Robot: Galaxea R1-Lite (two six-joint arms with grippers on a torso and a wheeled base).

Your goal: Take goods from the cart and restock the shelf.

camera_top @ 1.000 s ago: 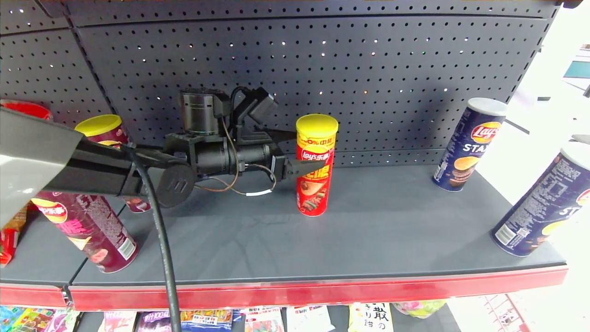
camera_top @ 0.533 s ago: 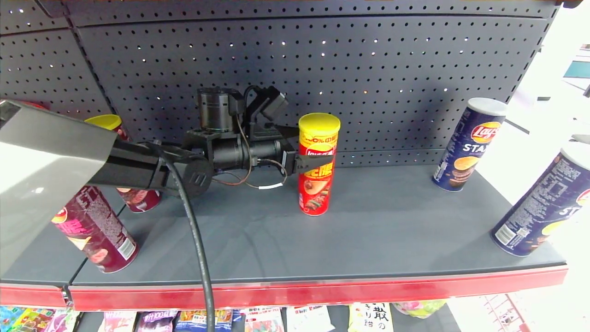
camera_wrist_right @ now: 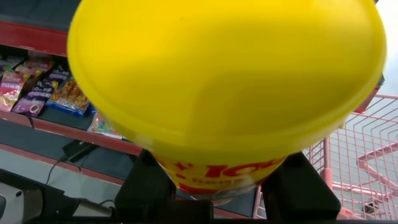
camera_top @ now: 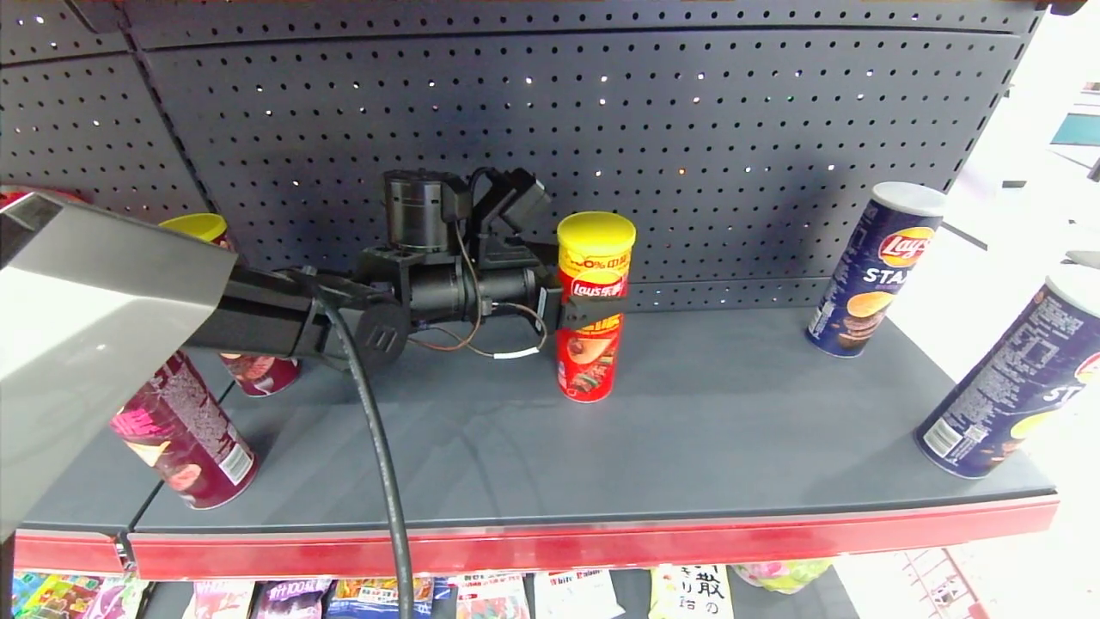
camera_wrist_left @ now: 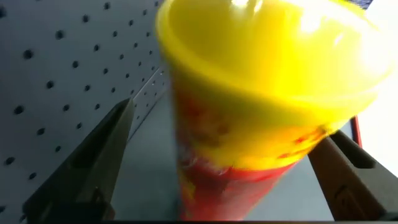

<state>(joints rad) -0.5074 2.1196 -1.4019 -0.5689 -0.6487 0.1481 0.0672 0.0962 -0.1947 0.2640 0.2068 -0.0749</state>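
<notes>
Red chip can [camera_top: 591, 335] stands upright mid-way along the shelf [camera_top: 730, 430], left claw [camera_top: 589, 285] loosely straddling it (gap on one side). Right claw [camera_wrist_right: 224, 193] grips another yellow-lidded can [camera_wrist_right: 224, 93]. Blue cans [camera_top: 868, 275] sit by the shelf's right edge, maroon cans [camera_top: 185, 430] by its left.

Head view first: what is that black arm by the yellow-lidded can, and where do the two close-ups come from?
It is a robot's arm, seen from a camera on its head. Its left gripper straddles a red can standing on the grey shelf, jaws open. To its right stand blue cans, to its left maroon cans. Each close-up comes from a wrist camera: one looks at that red can; the other shows the right gripper clamped on a second can.
</notes>
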